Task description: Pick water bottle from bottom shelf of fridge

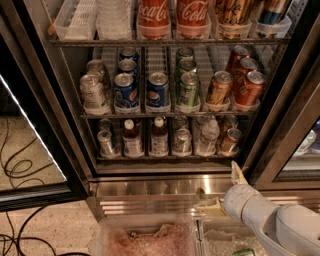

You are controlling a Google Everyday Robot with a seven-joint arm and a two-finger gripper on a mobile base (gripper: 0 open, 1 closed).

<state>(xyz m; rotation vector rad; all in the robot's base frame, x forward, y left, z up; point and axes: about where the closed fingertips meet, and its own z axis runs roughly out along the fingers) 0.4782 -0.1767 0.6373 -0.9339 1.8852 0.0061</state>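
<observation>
The fridge [150, 187] stands open in front of me, its steel base low in the view. The bottom shelf [165, 158] holds small bottles and slim cans. The water bottle [207, 135], clear and ribbed, stands upright right of centre on that shelf, between a silver can [182, 140] and a copper can [230, 140]. My gripper [223, 191] is at the lower right, below the shelf and in front of the steel base. Its fingers are spread open and empty: one finger [237, 173] points up and the other points left. It is apart from the bottle.
Two white-capped bottles of dark liquid [132, 139] stand left of centre on the bottom shelf. The rack above holds Pepsi [158, 91], green and orange cans. Coca-Cola cans [154, 15] are at the top. A clear bin [145, 236] sits below. Cables [20, 165] lie on the floor at left.
</observation>
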